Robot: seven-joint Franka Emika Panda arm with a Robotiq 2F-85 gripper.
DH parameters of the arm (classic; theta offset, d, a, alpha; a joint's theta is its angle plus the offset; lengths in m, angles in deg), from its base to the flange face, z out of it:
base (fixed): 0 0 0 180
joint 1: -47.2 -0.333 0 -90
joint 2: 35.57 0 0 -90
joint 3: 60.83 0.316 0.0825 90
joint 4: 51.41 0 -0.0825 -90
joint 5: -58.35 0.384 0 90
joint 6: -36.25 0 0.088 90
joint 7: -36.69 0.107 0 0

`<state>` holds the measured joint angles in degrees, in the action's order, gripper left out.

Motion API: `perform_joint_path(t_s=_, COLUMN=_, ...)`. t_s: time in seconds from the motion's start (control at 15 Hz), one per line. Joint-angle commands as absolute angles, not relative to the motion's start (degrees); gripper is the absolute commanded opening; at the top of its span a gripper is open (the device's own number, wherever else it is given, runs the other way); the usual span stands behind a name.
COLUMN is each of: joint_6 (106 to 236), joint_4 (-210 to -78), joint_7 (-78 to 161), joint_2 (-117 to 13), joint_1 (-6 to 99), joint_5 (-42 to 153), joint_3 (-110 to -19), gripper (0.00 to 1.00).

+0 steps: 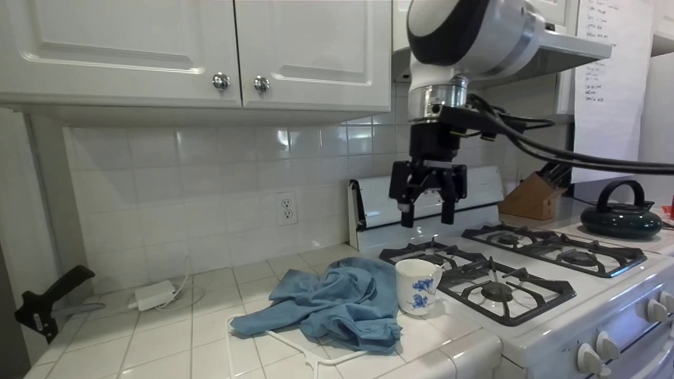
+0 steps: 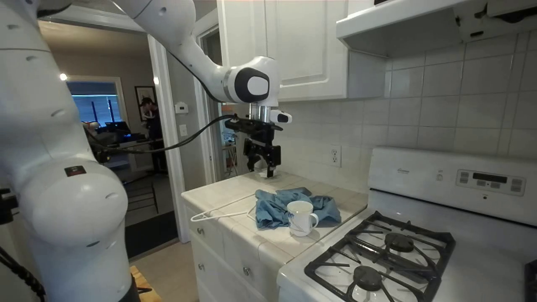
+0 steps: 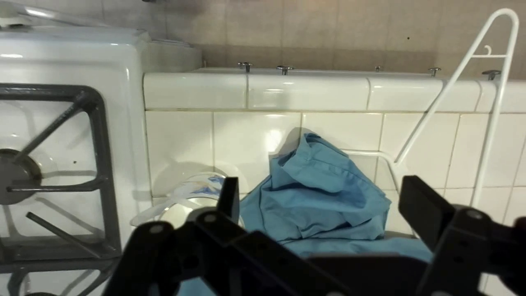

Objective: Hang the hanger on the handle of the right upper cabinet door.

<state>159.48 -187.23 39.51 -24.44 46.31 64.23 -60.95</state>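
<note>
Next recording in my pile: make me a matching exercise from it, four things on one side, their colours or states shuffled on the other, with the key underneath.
Column one
1. gripper
2. hanger
3. mug
4. cloth

Column two
A. white with blue flowers, standing upright
B. blue and crumpled
C. open and holding nothing
D. partly covered, one end jutting past the edge of the counter

Right pairs: 1-C, 2-D, 3-A, 4-B
</note>
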Motion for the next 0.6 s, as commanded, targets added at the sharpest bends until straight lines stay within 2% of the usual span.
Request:
perform_joint_path(t_s=0.0, joint_6=159.8, joint_4=-180.4, joint_7=40.2, joint_2=-32.9, joint_1=44.5, joint_5=62.8, joint_3=-58.3, gripper=1.0)
perform_joint_path(t_s=0.53, joint_6=167.8, joint_4=-172.7, joint_7=48.3, joint_2=-45.1, joint_1=40.8, joint_5=55.1, joint_3=-55.1, gripper=1.0)
